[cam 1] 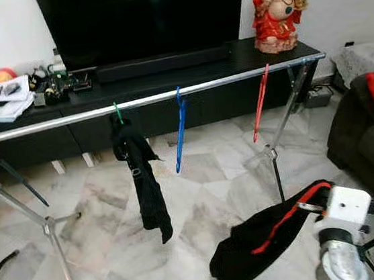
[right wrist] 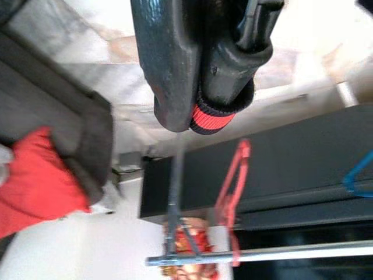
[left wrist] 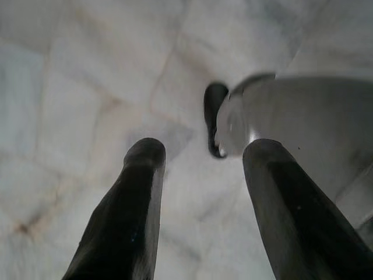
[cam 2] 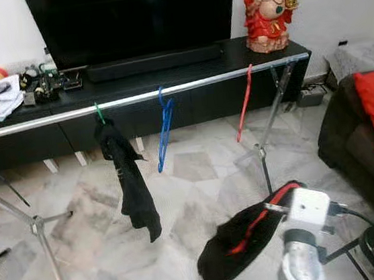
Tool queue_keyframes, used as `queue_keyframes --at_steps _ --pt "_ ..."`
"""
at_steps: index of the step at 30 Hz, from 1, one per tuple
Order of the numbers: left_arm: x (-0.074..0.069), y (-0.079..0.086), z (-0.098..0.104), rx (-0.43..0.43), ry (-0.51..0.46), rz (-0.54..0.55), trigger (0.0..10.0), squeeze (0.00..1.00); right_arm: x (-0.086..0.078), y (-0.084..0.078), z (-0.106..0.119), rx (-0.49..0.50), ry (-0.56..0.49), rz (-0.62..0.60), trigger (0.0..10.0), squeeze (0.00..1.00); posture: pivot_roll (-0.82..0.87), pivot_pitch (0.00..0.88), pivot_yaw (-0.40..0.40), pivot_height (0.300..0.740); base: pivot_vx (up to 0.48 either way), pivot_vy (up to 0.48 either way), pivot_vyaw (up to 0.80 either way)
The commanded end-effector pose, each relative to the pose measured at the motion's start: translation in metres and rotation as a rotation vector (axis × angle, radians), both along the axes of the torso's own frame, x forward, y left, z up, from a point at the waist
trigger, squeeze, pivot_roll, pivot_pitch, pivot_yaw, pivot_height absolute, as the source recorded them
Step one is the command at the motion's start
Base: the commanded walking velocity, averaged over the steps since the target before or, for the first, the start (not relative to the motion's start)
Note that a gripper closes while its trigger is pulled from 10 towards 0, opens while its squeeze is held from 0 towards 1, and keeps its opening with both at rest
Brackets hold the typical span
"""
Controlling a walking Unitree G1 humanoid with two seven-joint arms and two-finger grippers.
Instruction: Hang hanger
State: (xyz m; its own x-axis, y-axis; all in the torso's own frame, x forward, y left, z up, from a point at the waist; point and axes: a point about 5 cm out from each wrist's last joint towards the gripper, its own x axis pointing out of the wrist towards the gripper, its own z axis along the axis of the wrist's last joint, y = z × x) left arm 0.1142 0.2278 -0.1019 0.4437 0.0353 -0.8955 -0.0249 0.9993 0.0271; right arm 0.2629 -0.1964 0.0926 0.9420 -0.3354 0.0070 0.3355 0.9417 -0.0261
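Right claw [right wrist: 198, 111] clamped shut on black garment with red trim [cam 1: 254, 254], low beneath silver metal rail [cam 1: 168, 96]. Risk, my judgement: cloth slides off during lift. Left claw [left wrist: 201, 169] open, empty.

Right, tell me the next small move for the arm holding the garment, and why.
Probably lift the right gripper up and forward toward the rail. It is shut on a black garment with red trim, which hangs low near the floor. The rail has free space between the blue hanger and the empty red hanger.
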Motion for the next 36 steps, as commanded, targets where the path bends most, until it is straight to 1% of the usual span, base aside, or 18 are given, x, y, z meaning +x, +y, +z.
queue_keyframes --at_steps 1,13,36 --pt "-0.0070 0.0040 -0.0013 0.018 0.029 -0.015 10.0 0.00 -0.0003 -0.0018 0.0052 -0.007 -0.025 -0.009 10.0 0.00 0.08 0.063 0.021 0.740 0.000 0.000 0.00" --pt "-0.0070 0.0043 -0.0013 0.025 0.036 -0.033 10.0 0.00 0.0007 0.0007 0.0051 -0.002 -0.026 -0.001 10.0 0.00 0.08 0.069 0.021 0.740 0.000 0.000 0.00" --pt "-0.0092 0.0039 -0.0019 0.017 0.043 -0.041 10.0 0.00 0.0016 0.0042 0.0044 0.000 -0.020 0.014 10.0 0.00 0.08 0.066 0.023 0.740 0.310 0.000 0.00"
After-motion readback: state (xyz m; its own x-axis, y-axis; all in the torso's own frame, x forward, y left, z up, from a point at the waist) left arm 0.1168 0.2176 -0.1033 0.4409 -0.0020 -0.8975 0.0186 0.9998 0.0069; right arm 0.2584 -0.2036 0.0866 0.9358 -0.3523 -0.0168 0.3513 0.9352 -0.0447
